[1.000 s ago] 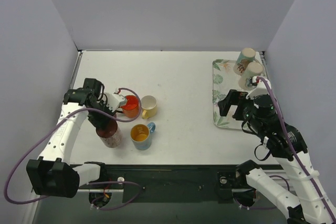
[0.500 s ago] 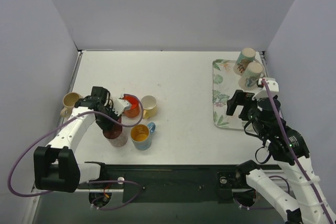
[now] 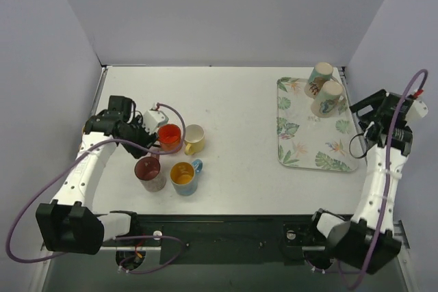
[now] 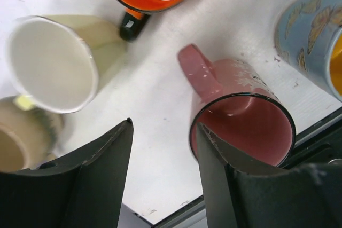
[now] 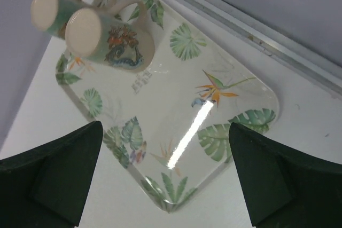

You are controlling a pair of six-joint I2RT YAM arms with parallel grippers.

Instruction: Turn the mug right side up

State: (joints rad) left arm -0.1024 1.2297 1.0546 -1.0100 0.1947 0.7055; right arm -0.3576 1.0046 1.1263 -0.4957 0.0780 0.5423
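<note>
Pink mug (image 3: 149, 171) stood upright, mouth up, on the worktop (image 3: 239, 114) at near left, just nearward of the left gripper (image 4: 160, 153), which was spread and empty. Right gripper (image 5: 160, 180), also spread, hung well apart by the tray (image 3: 301, 155).

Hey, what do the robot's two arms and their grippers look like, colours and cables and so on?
The left arm and right arm have white tubular links with black joints. A thin purple cable loops along each. The left gripper and right gripper have black wedge-shaped fingers.
</note>
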